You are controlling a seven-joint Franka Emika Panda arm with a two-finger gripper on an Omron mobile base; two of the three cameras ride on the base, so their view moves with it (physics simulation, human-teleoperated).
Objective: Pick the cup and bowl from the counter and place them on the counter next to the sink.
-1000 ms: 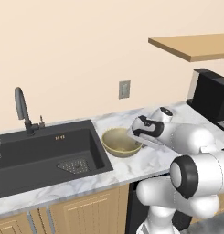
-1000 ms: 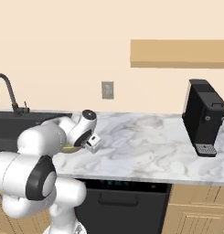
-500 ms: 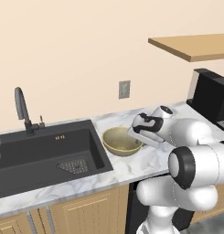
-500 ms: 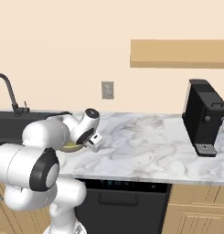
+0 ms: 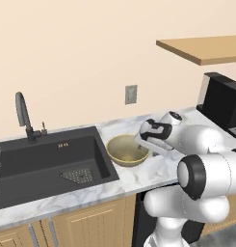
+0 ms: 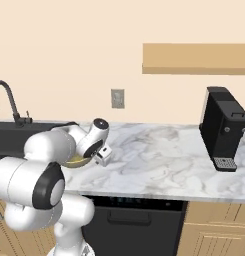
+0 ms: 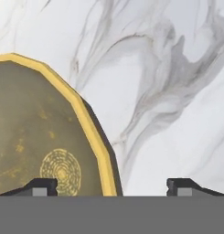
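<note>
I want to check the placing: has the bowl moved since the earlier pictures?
No. In the left base view the bowl sits on the counter just right of the sink, at the same spot as before.

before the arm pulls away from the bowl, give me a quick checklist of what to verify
1. Bowl sits on the counter right beside the sink: ok.
2. Bowl upright, opening up: ok.
3. Gripper jaws apart, one fingertip inside the bowl's rim, one outside: ok, released.
4. Fingertips clear of the rim: cannot tell.
5. Cup placed next to the sink: no cup in view.
6. Coffee machine far from the arm's way: ok.
</note>
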